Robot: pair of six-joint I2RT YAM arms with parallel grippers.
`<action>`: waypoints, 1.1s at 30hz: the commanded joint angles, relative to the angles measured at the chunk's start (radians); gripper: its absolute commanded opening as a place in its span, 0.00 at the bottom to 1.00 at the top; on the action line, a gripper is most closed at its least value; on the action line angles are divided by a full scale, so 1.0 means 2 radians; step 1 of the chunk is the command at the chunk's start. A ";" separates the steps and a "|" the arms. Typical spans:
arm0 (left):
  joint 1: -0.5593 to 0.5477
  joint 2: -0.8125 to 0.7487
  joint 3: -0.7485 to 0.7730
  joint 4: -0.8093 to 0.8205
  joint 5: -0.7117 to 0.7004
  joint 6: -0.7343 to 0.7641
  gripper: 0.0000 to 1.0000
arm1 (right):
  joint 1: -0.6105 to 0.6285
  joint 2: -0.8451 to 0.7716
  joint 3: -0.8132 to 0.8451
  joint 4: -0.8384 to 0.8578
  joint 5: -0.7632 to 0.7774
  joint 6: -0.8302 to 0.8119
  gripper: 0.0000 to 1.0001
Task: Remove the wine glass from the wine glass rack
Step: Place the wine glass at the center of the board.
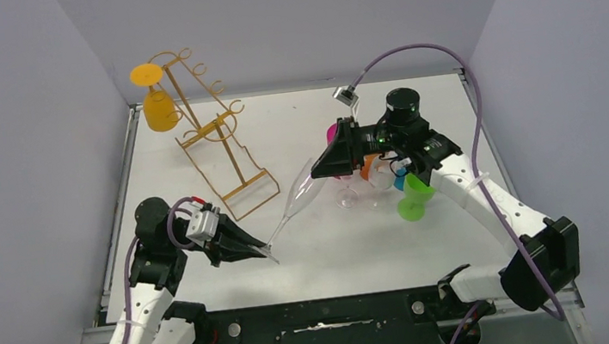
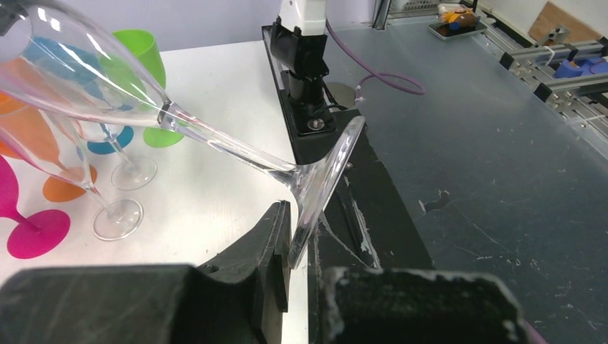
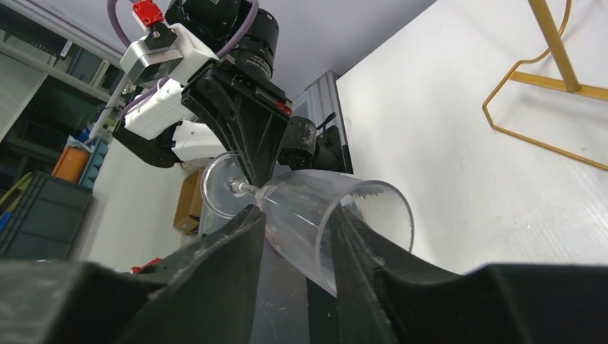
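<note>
left fingers (image 1: 260, 248) pinch the foot rim of the clear glass (image 1: 301, 191). its stem slants up to the right fingers (image 1: 318, 170), which straddle the bowl's rim, one inside and one outside; touching or just off, i cannot tell. the rack (image 1: 203, 134) stands just beyond the left fingers, apart from the glass, with a yellow glass (image 1: 160, 110) hanging at its far top. coloured glasses (image 1: 412, 199) crowd behind the right fingers. bare surface (image 1: 361, 243) runs between the arms to the near edge.

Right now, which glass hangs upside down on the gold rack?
The yellow glass, hanging foot-up from the wine glass rack at the back left. The other coloured glasses stand on the table, and the clear glass is tilted in the left claw.
</note>
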 commanded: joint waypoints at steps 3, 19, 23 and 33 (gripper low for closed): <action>0.026 0.009 0.018 0.108 0.038 -0.006 0.00 | 0.041 -0.036 -0.012 0.009 -0.083 0.062 0.27; 0.024 -0.023 0.015 0.072 0.028 -0.008 0.11 | 0.034 -0.067 -0.021 0.028 0.012 0.053 0.00; 0.022 -0.024 0.022 0.021 0.021 0.023 0.37 | 0.034 -0.080 -0.021 -0.014 0.051 0.020 0.00; 0.020 -0.032 0.026 -0.068 -0.003 0.077 0.54 | 0.034 -0.090 -0.016 -0.066 0.107 -0.022 0.00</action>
